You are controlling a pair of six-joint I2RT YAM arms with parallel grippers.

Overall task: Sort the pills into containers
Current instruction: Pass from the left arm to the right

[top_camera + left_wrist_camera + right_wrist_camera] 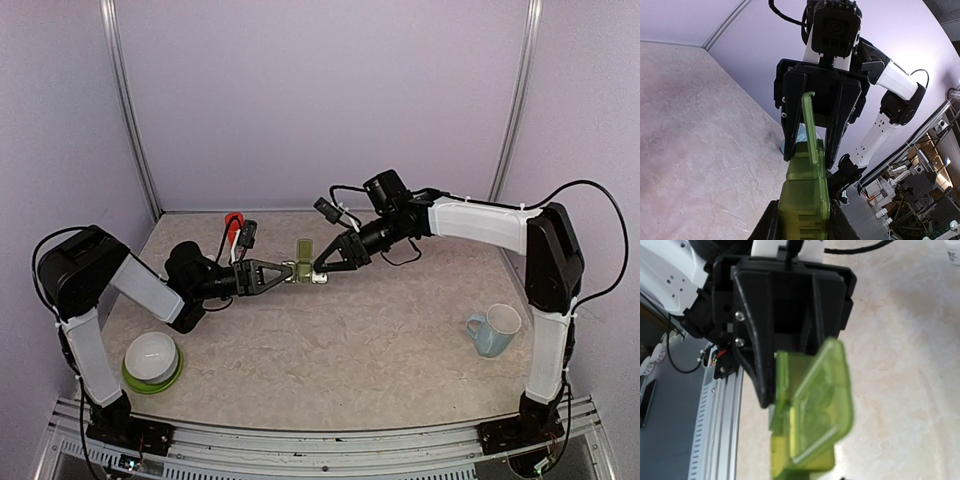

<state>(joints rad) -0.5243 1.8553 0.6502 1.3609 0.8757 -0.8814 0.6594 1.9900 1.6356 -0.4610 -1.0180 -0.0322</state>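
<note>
Containers (304, 266), green strip: held above the table (400, 350), left gripper (287, 271) clamped on one end, right gripper (320, 268) astride the other, grip not discernible; one lid (822, 400) stood open; no pills were visible, so sorting appeared unstarted.

I find no word, number, brand or sign that I can read. The open lid of the green pill box (822, 400) between my jaws is only blur up close. The small white bottle (954, 252) well beyond my jaws is too small to read.
</note>
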